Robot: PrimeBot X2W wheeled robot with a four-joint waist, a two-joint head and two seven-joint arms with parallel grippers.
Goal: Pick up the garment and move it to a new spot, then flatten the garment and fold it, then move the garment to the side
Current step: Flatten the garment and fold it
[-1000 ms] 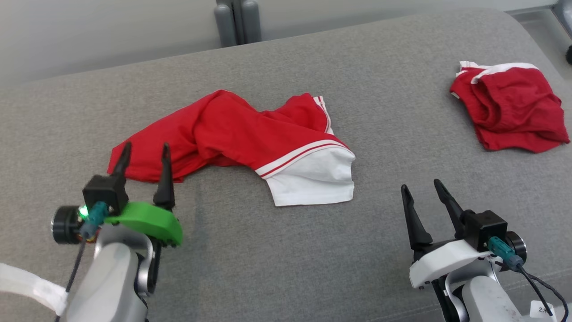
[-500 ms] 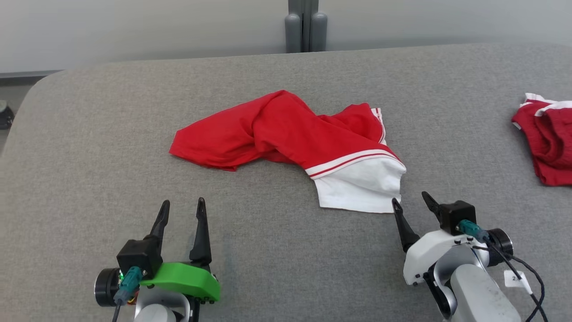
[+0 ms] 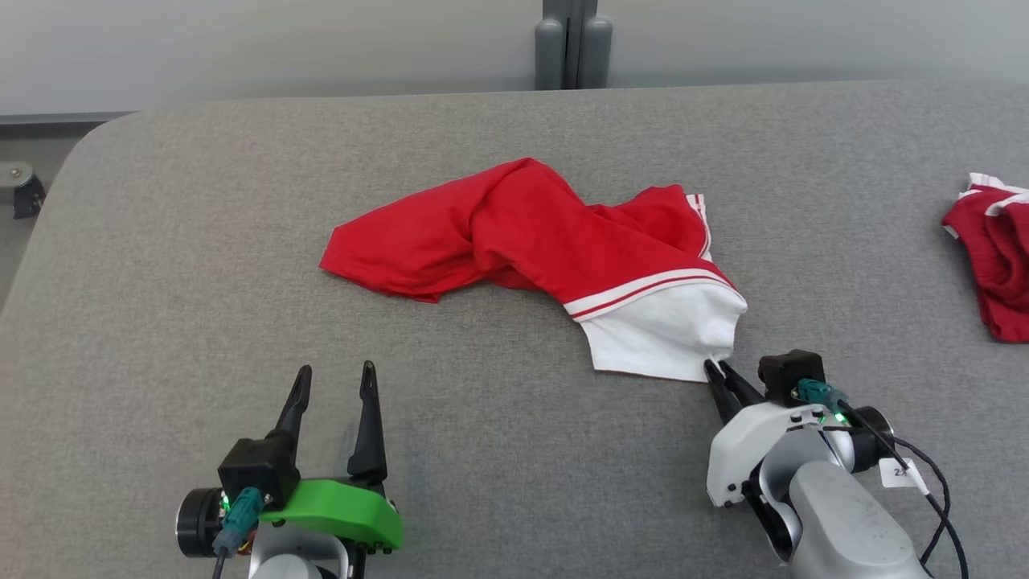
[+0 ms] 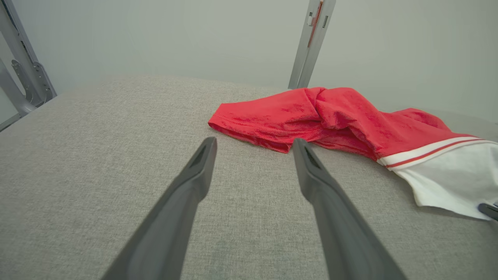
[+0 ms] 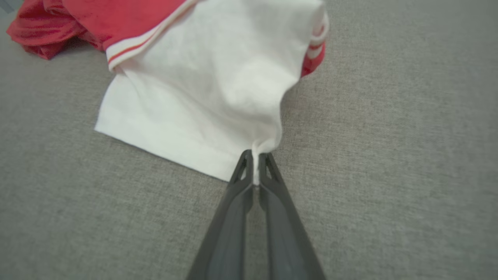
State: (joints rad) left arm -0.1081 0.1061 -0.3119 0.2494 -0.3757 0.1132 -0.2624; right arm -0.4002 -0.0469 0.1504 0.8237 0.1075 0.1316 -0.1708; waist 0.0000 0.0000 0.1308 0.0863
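Note:
A crumpled red garment [image 3: 530, 233] with a white end and red stripes lies in the middle of the grey padded table [image 3: 498, 450]. My right gripper [image 3: 714, 370] is shut on the near right corner of the garment's white end [image 5: 218, 81], and a pinch of white cloth shows between its tips [image 5: 255, 155]. My left gripper [image 3: 334, 376] stands open near the front left, short of the garment's red end [image 4: 264, 120], with nothing between its fingers [image 4: 194, 175].
A second red and white garment [image 3: 993, 257] lies bunched at the right edge of the table. A grey post [image 3: 572, 44] stands behind the far edge. The table's rounded left corner [image 3: 72, 169] is near a floor fitting.
My right gripper has moved left and down to the white corner and shut on it. The left gripper has drawn back from the red end. The camera has shifted, so the whole scene sits differently.

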